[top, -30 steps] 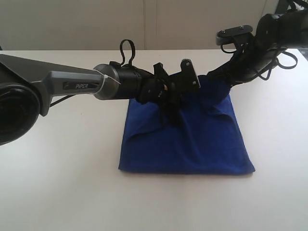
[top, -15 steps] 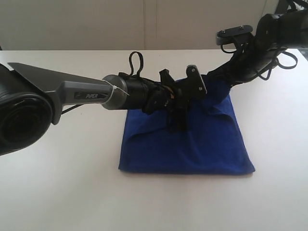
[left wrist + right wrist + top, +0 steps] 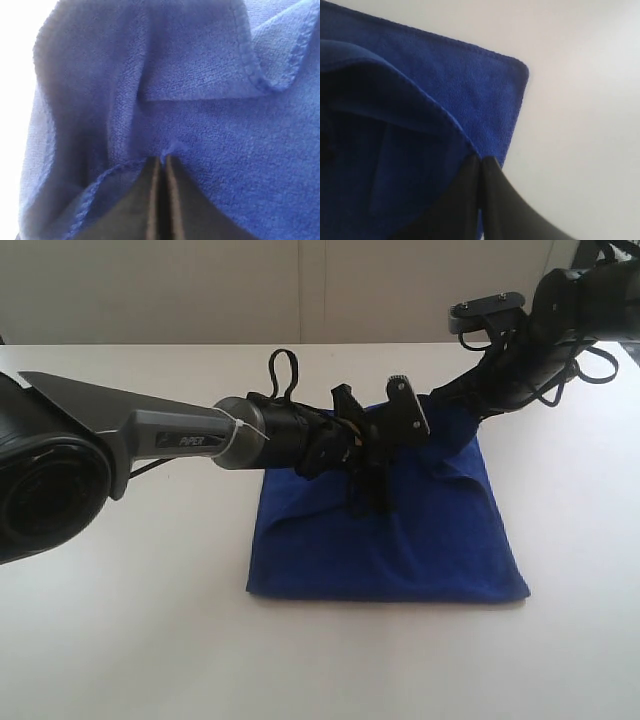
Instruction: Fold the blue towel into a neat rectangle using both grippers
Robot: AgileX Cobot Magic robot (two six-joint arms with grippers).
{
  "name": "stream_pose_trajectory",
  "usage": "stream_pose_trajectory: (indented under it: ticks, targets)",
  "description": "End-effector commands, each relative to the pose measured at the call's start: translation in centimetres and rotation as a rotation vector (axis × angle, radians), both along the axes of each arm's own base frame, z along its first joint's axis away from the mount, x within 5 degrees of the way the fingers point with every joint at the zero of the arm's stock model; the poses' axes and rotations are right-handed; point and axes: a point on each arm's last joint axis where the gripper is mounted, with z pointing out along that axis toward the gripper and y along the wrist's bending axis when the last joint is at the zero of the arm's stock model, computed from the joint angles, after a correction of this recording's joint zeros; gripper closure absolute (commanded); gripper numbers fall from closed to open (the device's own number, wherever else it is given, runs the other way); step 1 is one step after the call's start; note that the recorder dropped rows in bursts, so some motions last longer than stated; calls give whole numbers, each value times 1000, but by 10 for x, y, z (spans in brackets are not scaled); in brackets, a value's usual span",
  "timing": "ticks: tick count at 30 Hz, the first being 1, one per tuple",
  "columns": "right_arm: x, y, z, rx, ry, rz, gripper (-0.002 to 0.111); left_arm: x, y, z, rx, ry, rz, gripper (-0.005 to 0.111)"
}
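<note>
The table [image 3: 120, 640] carries the blue towel [image 3: 400, 540], which looks already doubled into a rough square. The towel's near edge is flat and its far edge is rumpled.

My read: you're at the grasp stage of the next fold, with both arms on the towel's far edge. The left arm [image 3: 180, 435] reaches over the towel's far-left part. The right arm [image 3: 520, 360] comes down at the towel's far-right corner.

On the left gripper [image 3: 161, 161] the jaws are closed together, tips on a small pucker of terry in the towel's upper layer. It looks pinched, but it's a thin bite.

On the right gripper [image 3: 481, 161] the jaws are pressed together on the upper layer's hem [image 3: 445, 117] near the towel's far-right corner. That layer is raised off the one below.

Next move, as I judge it: lift both ends level and carry the far edge over to the towel's near edge. Keep tension between the grips so the middle doesn't sag. The risk is the left bite slipping.
</note>
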Motion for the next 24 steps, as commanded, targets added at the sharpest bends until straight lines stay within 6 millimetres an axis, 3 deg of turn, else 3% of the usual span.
stream_pose_trajectory:
  ticks: [1,5,10,18,24]
  targets:
    - [1,-3,1,7,-7,-13,108,-1,-1,-1,-13,22,13,107]
    - [1,-3,1,7,-7,-13,108,-2,-1,5,-22,21,17,107]
    - [2,-3,2,9,-20,-13,108,-5,6,49,-91,72,80,107]
    - [-6,-4,23,4,-19,-6,108,-2,73,117,-45,318,317,107]
    - [-31,-7,70,-10,-11,18,108,-28,104,168,8,415,373,107]
